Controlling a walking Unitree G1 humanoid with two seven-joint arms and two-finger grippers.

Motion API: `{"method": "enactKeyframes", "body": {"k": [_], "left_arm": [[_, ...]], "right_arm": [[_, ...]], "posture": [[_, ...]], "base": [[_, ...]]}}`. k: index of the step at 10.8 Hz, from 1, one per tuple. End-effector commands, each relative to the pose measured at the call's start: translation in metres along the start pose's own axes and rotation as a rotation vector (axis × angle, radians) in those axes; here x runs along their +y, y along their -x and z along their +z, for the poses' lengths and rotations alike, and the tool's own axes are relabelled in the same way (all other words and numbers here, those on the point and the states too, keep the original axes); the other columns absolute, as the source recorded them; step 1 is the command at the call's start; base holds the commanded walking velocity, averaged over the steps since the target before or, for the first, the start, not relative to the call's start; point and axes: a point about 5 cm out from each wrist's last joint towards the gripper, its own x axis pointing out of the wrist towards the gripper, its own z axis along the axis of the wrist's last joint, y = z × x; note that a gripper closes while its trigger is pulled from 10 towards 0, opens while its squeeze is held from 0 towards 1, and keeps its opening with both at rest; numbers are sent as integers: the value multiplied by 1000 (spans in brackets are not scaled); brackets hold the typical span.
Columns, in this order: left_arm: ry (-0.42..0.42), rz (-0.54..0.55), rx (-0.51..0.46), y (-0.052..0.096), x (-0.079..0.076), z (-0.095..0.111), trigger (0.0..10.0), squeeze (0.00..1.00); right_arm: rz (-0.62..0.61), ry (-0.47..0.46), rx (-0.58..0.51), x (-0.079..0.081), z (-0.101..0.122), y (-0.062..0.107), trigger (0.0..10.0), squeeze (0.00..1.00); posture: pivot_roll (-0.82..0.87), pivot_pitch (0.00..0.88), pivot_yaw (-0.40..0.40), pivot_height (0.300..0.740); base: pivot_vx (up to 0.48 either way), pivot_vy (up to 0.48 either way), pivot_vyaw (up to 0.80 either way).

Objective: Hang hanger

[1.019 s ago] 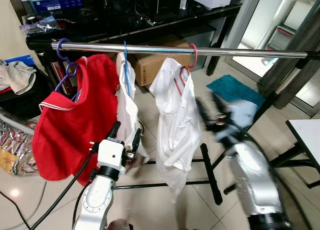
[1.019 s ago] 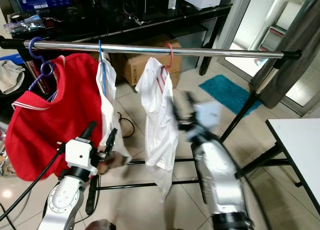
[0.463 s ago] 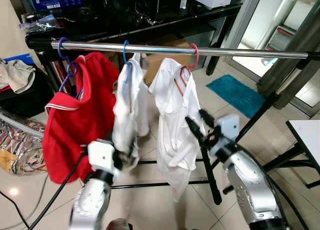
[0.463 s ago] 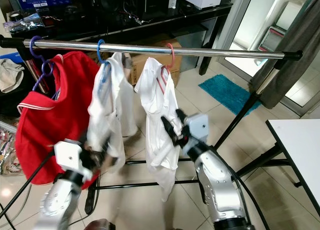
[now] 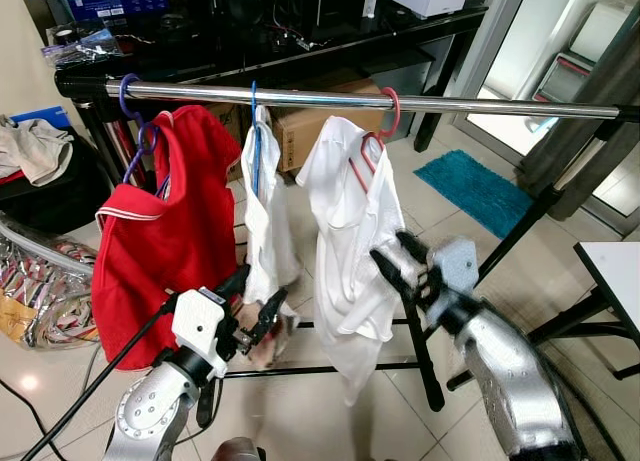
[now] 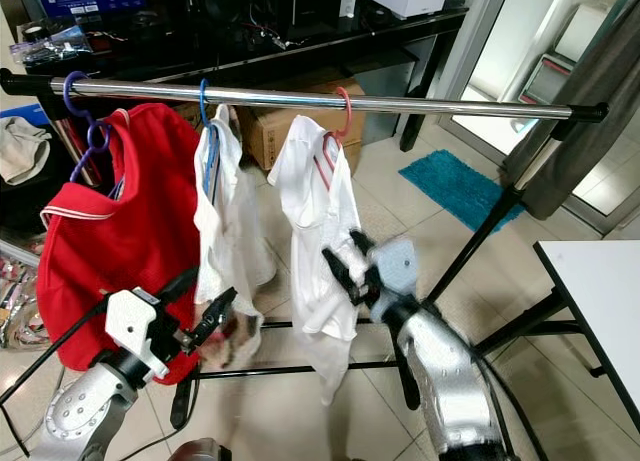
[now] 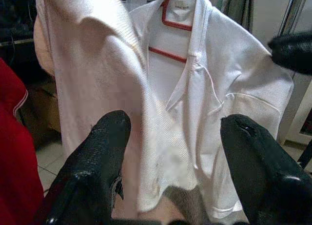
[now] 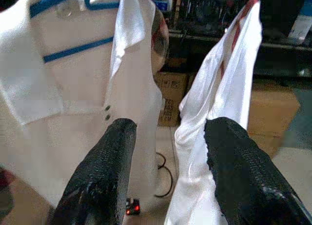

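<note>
On the steel rail [image 5: 350,99] three garments hang in a row. A red shirt [image 5: 160,241] is at the robot's left end on a purple hanger [image 5: 128,96]. Next to it a white shirt [image 5: 268,226] hangs from a blue hanger [image 5: 254,131], whose hook sits over the rail. Further right, a second white shirt [image 5: 350,241] hangs on a red hanger [image 5: 385,111], also hooked over the rail.

The left gripper [image 5: 248,306] is held low, in front of the hem of the shirt on the blue hanger. Its jaws are spread apart and grasp nothing; in the left wrist view the two black fingers [image 7: 97,156] stand wide with white cloth between and beyond them, not pinched.

The right gripper [image 5: 395,259] is at the lower right side of the shirt on the red hanger, close to the cloth. Its jaws are likewise released and spread; the right wrist view looks between them at both white shirts, the blue hanger bar [image 8: 73,49] on one and a red edge on the other.

Behind the rail stands a dark bench [image 5: 330,36] with boxes, a cardboard box [image 5: 320,131] below it. A teal mat [image 5: 478,186] lies on the tiled floor [image 5: 300,411].
</note>
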Motion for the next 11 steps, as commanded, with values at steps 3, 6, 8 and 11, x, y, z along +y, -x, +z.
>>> {"method": "enactKeyframes", "body": {"k": [3,6,8,11], "left_arm": [[26,44,-9,-1,-1,1,10000,0],[24,61,-12,-2,-1,2,10000,0],[13,69,-14,-3,2,4,10000,0],[7,74,-20,-4,2,6,10000,0]], "right_arm": [[5,-1,-40,4,4,-2,10000,0],[-2,-1,-37,3,4,-8,10000,0],[-3,-5,-43,5,4,-13,10000,0],[2,-10,-45,7,4,-15,10000,0]], "posture": [[261,49,-61,740],[270,40,-62,740],[280,31,-60,740],[291,30,-66,740]], "base": [[0,0,0],[0,284,0],[0,480,0],[0,116,0]]}}
